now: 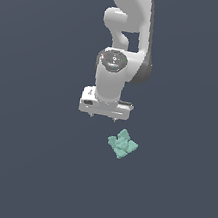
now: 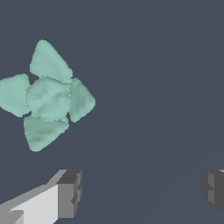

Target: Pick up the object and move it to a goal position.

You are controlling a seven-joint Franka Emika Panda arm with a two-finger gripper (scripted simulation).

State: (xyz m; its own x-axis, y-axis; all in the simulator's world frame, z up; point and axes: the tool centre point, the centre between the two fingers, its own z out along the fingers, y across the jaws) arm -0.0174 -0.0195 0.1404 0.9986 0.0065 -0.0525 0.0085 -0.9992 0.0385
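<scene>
The object is a small pale teal-green clump with pointed, star-like lobes, lying on the dark grey-blue surface. In the wrist view the object shows several lobes around a lumpy middle. My gripper hangs on the white arm just above the surface, up and toward the exterior view's left of the object, not touching it. In the wrist view the gripper is open, its two dark fingertips far apart with nothing between them. The object lies outside the gap between them.
The white arm rises behind the gripper toward the top of the exterior view. A flat dark grey-blue surface lies all around.
</scene>
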